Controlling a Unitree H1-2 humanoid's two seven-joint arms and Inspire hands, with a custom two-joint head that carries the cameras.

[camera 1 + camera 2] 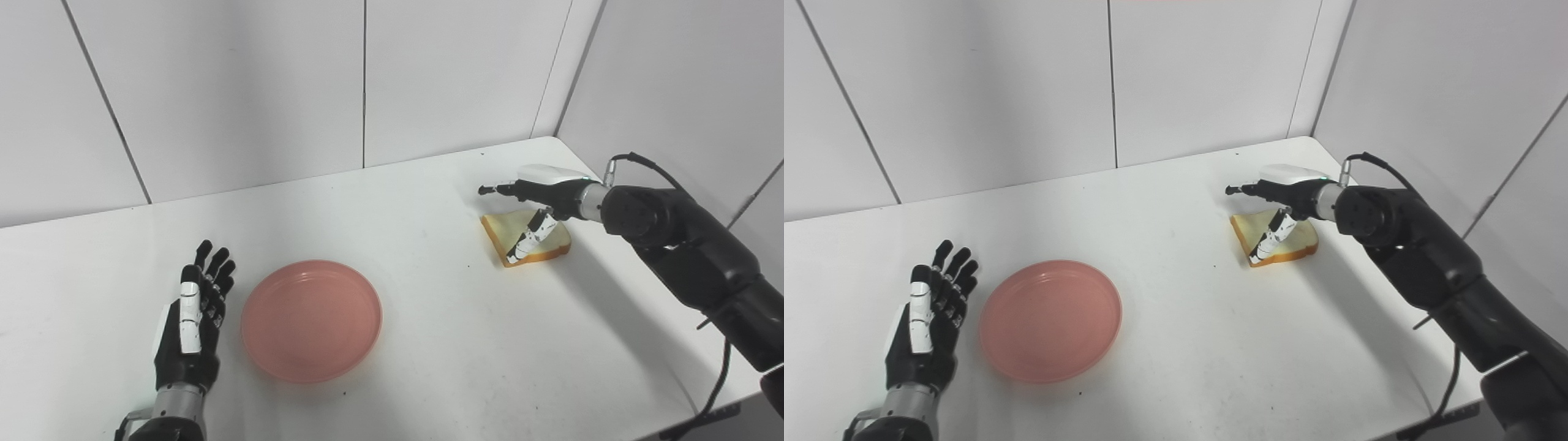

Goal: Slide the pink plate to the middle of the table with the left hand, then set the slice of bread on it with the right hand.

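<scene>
A round pink plate (311, 319) lies on the white table (429, 318), left of its middle. My left hand (195, 312) rests open just left of the plate, fingers stretched out and apart from the rim. At the right back lies a slice of bread (499, 234) with a brown crust. My right hand (534, 202) hovers over the slice, open, its fingers pointing left and its thumb reaching down across the bread. The hand covers part of the slice.
White wall panels stand behind the table and along its right side, meeting in a corner at the back right. The table's right edge (674, 380) runs under my right forearm (686, 251), where a black cable hangs.
</scene>
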